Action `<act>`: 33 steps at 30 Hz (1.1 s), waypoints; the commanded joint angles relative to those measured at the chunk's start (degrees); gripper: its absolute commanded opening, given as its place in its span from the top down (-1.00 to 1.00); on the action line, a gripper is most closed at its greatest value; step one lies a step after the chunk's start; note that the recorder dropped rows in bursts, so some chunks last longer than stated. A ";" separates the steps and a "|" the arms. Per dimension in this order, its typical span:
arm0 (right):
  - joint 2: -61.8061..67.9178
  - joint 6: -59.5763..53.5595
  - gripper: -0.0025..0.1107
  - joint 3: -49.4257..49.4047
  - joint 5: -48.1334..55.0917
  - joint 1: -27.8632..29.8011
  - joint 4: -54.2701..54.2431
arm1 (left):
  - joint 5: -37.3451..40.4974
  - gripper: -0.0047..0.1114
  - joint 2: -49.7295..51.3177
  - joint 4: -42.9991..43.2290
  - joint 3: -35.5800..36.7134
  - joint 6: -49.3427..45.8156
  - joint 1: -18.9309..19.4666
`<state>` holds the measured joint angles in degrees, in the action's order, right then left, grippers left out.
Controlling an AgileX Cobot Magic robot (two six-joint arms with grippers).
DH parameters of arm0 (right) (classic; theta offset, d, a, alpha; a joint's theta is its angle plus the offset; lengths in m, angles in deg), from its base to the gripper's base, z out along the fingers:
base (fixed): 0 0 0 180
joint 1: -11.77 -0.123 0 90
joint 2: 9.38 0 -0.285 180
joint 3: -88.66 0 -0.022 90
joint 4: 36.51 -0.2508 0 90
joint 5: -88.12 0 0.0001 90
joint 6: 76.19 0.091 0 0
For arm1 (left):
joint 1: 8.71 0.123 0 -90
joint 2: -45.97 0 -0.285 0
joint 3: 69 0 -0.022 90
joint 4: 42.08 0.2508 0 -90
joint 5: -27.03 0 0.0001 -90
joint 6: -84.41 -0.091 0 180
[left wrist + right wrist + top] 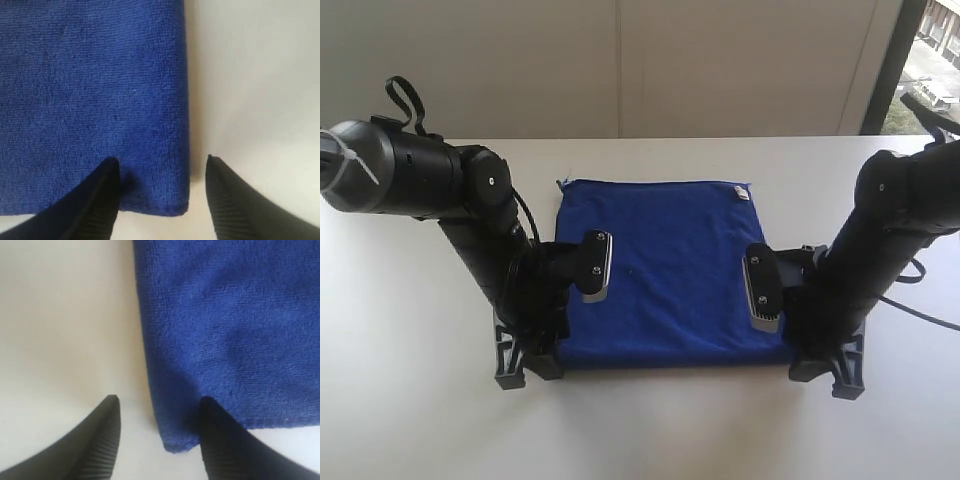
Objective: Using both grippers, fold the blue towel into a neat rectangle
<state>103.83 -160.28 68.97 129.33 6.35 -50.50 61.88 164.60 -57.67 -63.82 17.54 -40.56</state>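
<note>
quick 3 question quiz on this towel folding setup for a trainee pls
1. True or false: the left pincer is shut on the blue towel.
2. In the exterior view, at which corner of the towel is the small white tag? A) upper right B) lower left C) lower right
3. How many fingers of the right pincer lie over the towel rather than over the bare table?

Key:
1. False. It is open, astride the towel's side edge near a corner.
2. A
3. One
</note>
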 commanded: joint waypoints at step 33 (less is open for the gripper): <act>1.50 1.10 0.42 -0.32 -3.00 -0.13 0.42 | 2.22 0.17 2.68 -0.68 0.39 0.02 -0.25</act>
<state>105.00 -159.94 68.97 126.34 6.35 -50.31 61.17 166.09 -57.87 -63.93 17.44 -40.56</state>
